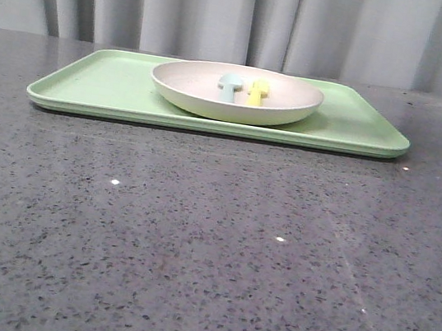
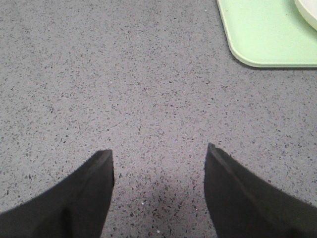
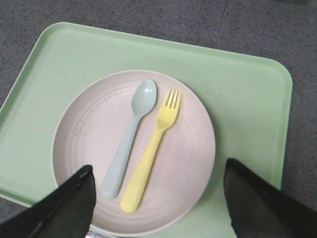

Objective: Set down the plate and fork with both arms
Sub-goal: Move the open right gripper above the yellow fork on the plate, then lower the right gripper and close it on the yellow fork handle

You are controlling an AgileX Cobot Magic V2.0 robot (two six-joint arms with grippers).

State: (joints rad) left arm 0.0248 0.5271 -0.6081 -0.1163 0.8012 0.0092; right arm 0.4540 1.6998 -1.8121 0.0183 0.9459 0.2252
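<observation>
The cream-pink plate (image 1: pixel 191 86) (image 3: pixel 188 163) rests on the light-green tray (image 1: pixel 100 85) (image 3: pixel 237 94). Inside it the yellow fork (image 1: pixel 257 92) (image 3: pixel 151 153) lies beside a pale blue-green spoon (image 1: pixel 230 85) (image 3: pixel 130 136), their handles nearly parallel. My right gripper (image 3: pixel 157 173) hovers open above the plate, its fingers straddling the handle ends without touching them. My left gripper (image 2: pixel 159 154) is open over bare grey stone, off the tray's corner (image 2: pixel 257 39), with a sliver of the plate's rim (image 2: pixel 307 12) showing. Neither gripper appears in the front view.
The tray sits at the far side of a speckled grey stone table (image 1: pixel 209 247), in front of a grey curtain (image 1: pixel 243 15).
</observation>
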